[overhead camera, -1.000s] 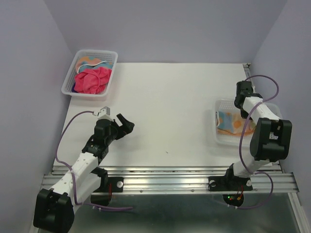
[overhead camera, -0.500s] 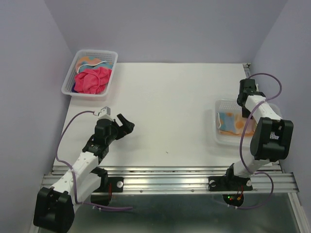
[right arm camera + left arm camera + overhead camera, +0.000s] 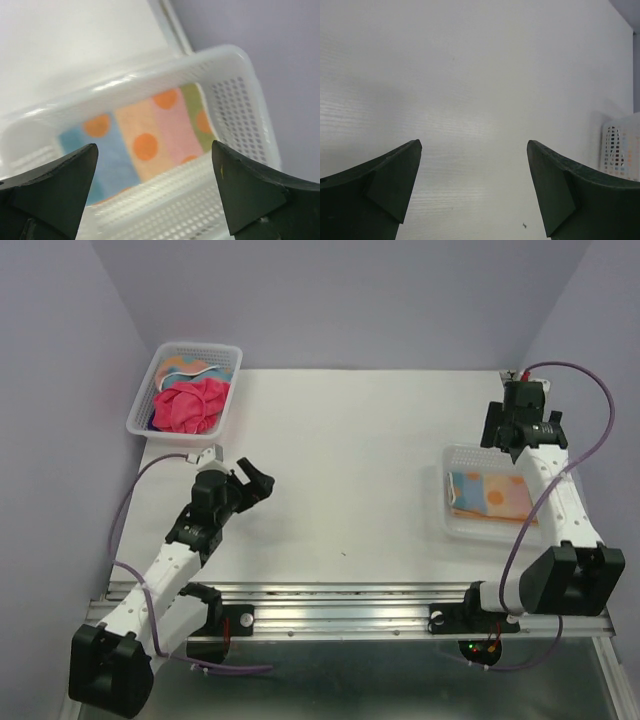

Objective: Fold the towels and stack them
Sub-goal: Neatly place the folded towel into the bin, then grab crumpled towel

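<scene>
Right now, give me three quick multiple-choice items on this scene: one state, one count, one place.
1. The right gripper is: A) shut on a towel B) shut, empty C) open, empty
2. How many baskets stand on the table? A) one B) two C) three
3. The striped towel lies: A) on the bare table B) in the right basket C) between the gripper's fingers

Answers:
1. C, jaws spread wide with nothing between them.
2. B, the left basket and the right basket.
3. B, it lies flat inside the mesh walls.

pale lilac walls [image 3: 350,290] enclose a white table [image 3: 350,460].
</scene>
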{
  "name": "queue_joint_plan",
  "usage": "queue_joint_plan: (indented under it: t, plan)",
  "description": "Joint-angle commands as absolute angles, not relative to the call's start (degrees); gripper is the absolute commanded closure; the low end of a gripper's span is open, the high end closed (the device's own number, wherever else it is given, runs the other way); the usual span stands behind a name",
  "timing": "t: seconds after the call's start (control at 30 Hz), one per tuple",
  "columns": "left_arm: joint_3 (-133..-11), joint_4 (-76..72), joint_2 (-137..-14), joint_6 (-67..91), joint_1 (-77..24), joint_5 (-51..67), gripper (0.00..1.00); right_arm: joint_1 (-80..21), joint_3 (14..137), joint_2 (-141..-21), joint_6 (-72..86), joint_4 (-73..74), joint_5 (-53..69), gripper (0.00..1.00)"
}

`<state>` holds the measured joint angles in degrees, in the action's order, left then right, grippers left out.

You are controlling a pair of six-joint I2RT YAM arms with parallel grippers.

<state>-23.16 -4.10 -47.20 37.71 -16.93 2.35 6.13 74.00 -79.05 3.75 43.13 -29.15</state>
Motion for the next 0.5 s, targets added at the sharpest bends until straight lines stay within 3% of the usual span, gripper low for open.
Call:
queue_joint_plan:
  t: [0.0,0.07,0.2,0.47]
  plan:
    - [-37.92,-3.71,-51.39,35.95,-17.14,-5.25,0.01,-4.63,75.85,-73.48,8.17,32.89,-14.95,0.0]
    - [-43.65,-0.72,-54.48,34.9,-17.05,-11.76,0.01,-10.69,74.71,-73.47,8.78,27.2,-7.93,0.0]
    - [-58.84,3.95,-65.88,30.95,-13.81,-16.52,0.01,-19.15,72.43,-76.45,9.93,19.1,-6.86,0.0]
    - [-79.43,7.03,-88.75,23.65,1.47,-7.22,0.01,-25.13,67.33,-81.81,10.55,6.42,-2.9,0.0]
